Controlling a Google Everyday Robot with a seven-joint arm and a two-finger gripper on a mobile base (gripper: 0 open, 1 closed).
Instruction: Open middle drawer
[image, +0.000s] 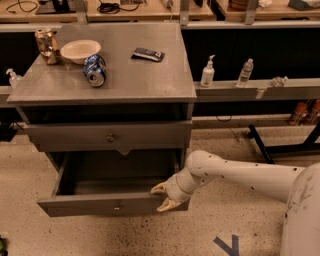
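The middle drawer (90, 204) is pulled well out of the gray cabinet (150, 90), showing its empty gray box and a small round knob (116, 206) on its front. My gripper (161, 197) is at the right end of that drawer front. Its tan fingers (159, 188) are spread apart, one above and one in front of the panel's top edge. The upper drawer (110, 136) above it is closed. Any drawer below is hidden by the open one.
On the cabinet top are a white bowl (80, 50), a lying blue can (94, 70), an upright can (47, 46) and a dark snack bar (148, 54). A low shelf (260, 90) with bottles runs to the right. A black stand leg (280, 149) lies on the floor.
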